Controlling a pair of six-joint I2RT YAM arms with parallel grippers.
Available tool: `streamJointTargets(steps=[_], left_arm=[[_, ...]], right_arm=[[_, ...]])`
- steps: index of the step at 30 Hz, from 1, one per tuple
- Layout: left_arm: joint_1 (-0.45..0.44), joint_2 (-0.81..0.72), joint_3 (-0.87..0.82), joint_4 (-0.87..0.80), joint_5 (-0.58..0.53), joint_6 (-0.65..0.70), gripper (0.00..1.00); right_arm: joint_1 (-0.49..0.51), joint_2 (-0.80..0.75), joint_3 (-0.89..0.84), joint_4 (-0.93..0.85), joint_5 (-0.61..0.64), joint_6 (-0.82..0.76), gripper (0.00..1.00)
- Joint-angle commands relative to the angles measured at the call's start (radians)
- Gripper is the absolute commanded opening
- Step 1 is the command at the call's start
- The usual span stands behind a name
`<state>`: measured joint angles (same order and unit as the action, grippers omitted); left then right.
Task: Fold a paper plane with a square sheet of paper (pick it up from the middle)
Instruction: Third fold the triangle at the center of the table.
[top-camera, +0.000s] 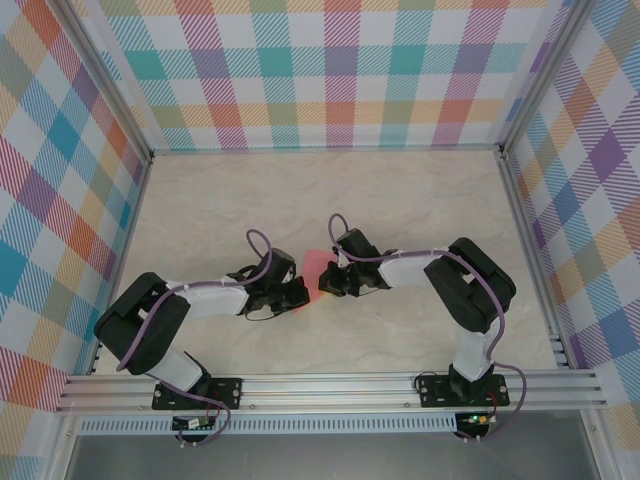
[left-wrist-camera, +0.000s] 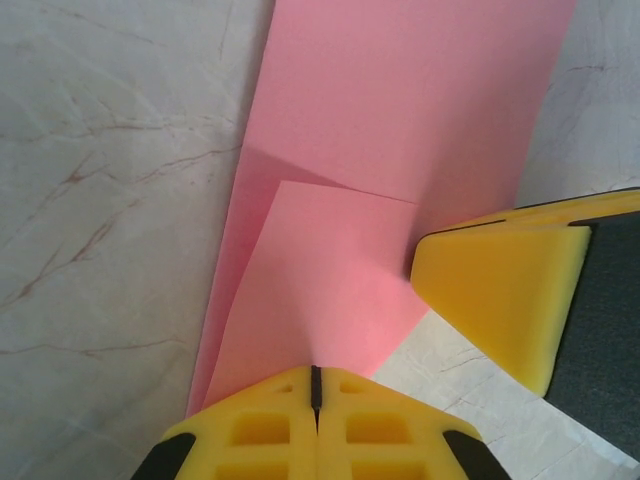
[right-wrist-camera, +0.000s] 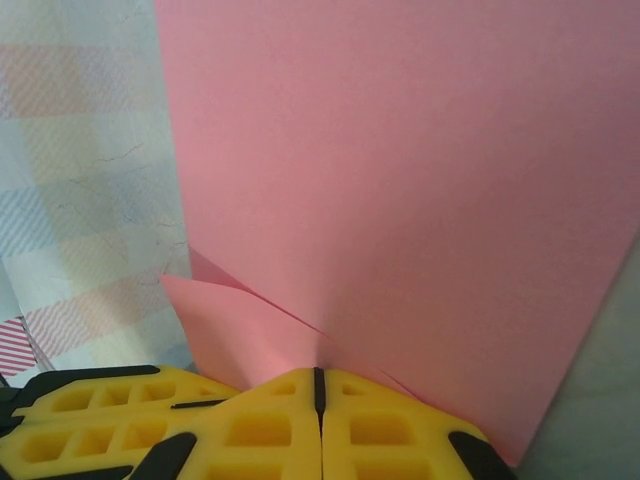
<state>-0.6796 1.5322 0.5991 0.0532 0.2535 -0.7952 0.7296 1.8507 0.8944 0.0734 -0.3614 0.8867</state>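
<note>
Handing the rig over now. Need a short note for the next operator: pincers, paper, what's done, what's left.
Left pincer: shut on an edge of the salmon-pink square sheet of paper.
Right pincer: shut on the same sheet.
Paper: between the two arms, mid marble-patterned table.
Done: one flap folded over, crease visible.
Left: all further folds; no dart shape yet.

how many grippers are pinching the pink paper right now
2. The left gripper is shut on the pink paper from the left, the right gripper from the right.
</note>
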Motion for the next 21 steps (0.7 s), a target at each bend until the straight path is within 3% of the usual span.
streamJointTargets(steps=[1, 21], left_arm=[[-0.005, 0.02, -0.047, 0.001, 0.019, -0.012, 0.0], [-0.003, -0.063, -0.098, -0.205, -0.029, 0.034, 0.0]], right_arm=[[0.001, 0.064, 0.001, -0.112, 0.086, 0.014, 0.05], [-0.003, 0.1, 0.02, -0.187, 0.127, 0.018, 0.06]])
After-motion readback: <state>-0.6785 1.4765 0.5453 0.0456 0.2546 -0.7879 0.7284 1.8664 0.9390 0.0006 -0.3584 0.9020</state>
